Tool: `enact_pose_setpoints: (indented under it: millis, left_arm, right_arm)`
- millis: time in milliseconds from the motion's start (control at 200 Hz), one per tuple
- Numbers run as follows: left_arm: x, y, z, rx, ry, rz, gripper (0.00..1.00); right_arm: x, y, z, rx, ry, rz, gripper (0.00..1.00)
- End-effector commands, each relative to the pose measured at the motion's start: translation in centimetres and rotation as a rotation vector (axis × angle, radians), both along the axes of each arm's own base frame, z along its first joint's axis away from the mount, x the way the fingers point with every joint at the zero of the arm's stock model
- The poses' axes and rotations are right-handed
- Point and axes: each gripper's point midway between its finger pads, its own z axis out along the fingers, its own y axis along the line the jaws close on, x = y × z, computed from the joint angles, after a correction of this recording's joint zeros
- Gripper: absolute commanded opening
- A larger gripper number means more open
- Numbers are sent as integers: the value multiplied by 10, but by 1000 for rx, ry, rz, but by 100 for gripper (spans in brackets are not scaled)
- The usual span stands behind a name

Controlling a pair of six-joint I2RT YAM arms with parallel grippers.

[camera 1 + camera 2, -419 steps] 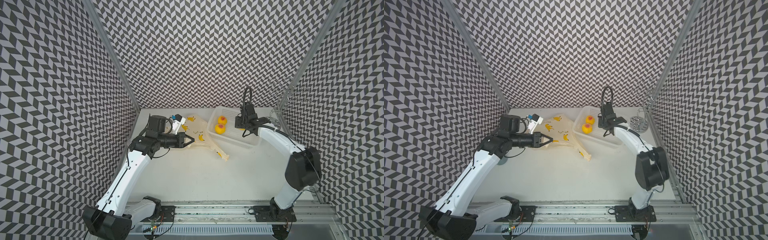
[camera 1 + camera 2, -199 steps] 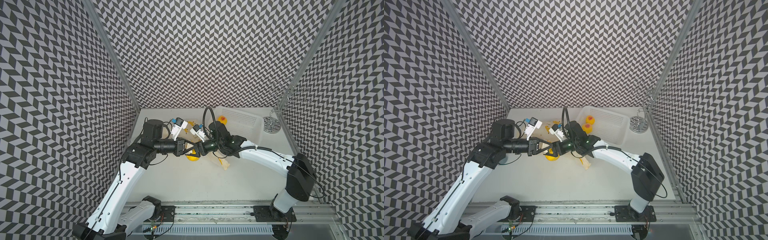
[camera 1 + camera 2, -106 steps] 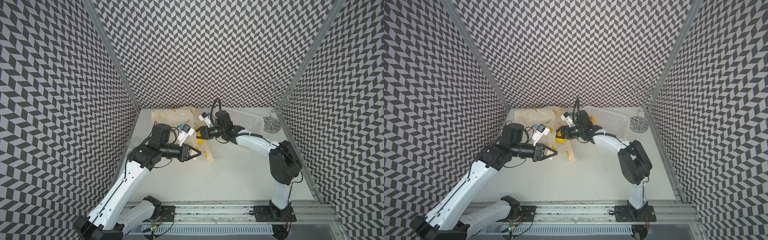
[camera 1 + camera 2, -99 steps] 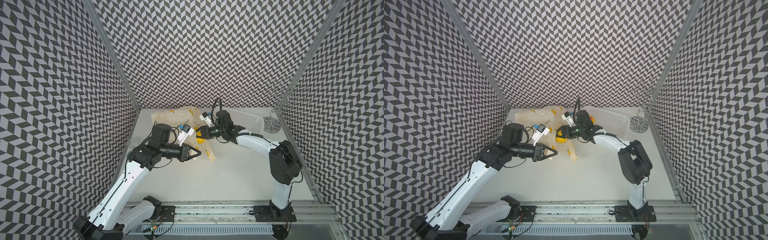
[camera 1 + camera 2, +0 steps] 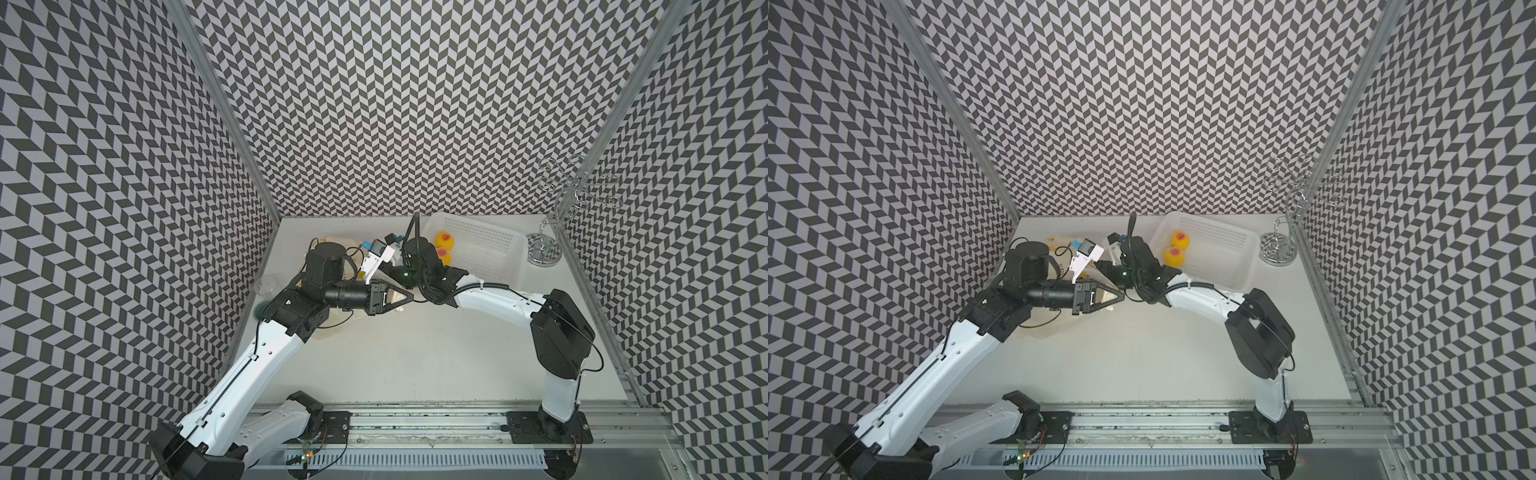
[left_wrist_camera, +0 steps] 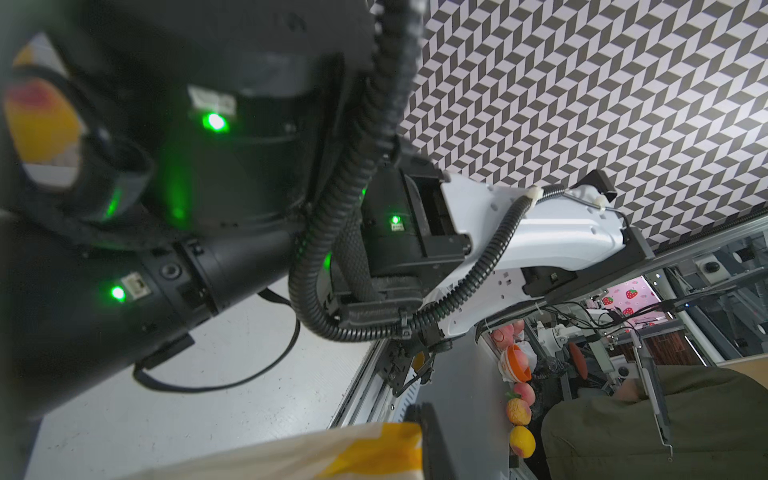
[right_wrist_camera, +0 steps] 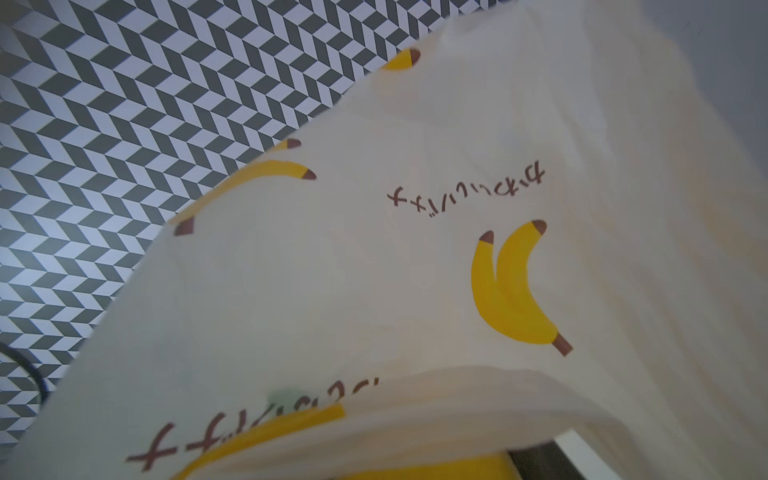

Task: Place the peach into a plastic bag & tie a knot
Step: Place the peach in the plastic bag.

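Since the earliest frame the right gripper (image 5: 1105, 266) has been carried from the white basket (image 5: 1221, 253) across to the plastic bag (image 5: 1059, 325), which lies bunched beneath the left arm in the far left part of the table (image 5: 1142, 353).

In both top views the left gripper (image 5: 409, 296) is seen clamped shut, almost tip to tip with the right one. Two spare peaches (image 5: 444, 240) are left in the basket, and a wire stand (image 5: 544, 249) is set well apart at the far right corner.

In the left wrist view a bag edge appears pinched by the closed jaws, and a spare peach (image 6: 37, 120) is seen behind the right arm.

In the right wrist view the bag's film is draped across the lens, with the peach just beneath it.

Insertion is judged to be under way. Next the peach must be let go well inside the bag, but the mouth is hidden and the film may be snagged.
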Motion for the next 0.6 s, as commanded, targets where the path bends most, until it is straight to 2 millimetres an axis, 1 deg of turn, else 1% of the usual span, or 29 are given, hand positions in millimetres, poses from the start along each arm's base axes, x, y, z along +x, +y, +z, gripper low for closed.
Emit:
enact_pose_setpoints:
  millis: [0, 105, 190, 235, 290, 325, 381, 446, 461, 466, 476, 516, 556, 596]
  left_arm:
    - [9, -5, 5, -25, -33, 2, 0]
    - [14, -5, -1, -14, -35, 13, 0]
    - [14, -8, -3, -33, -24, 2, 0]
    - [13, -9, -2, -49, -24, -6, 0]
    - [10, -10, 1, -71, -26, -20, 0]
    - [8, -11, 3, -84, -27, -35, 0]
    - [1, -12, 11, -105, -46, -61, 0]
    - [-5, -11, 22, -124, -78, -74, 0]
    - [-7, -10, 25, -127, -86, -74, 0]
    - [-8, -9, 26, -128, -89, -76, 0]
    - [-8, -9, 27, -129, -94, -77, 0]
    - [-11, -7, 31, -133, -112, -77, 0]
    - [-14, -5, 31, -132, -118, -76, 0]
    - [-15, -4, 28, -124, -117, -73, 0]
  right_arm:
    - [0, 0, -7, 17, -9, 32, 33]
    - [-32, 5, -5, 24, -11, 229, 32]
    - [-62, 5, 3, 86, 14, 355, 30]
    - [-72, 6, 6, 121, 25, 390, 30]
    - [-77, 12, 5, 151, 48, 400, 30]
    - [-75, 16, 2, 161, 64, 405, 30]
    - [-65, 26, -10, 145, 63, 395, 30]
    - [-41, 31, -38, 33, 45, 322, 31]
    - [-35, 32, -44, 7, 35, 304, 32]
    - [-32, 31, -51, -17, 37, 292, 33]
    - [-30, 31, -52, -25, 32, 285, 34]
    - [-18, 28, -68, -105, 13, 234, 39]
    - [-13, 25, -73, -137, 0, 210, 43]
    - [-10, 22, -72, -153, -18, 192, 54]
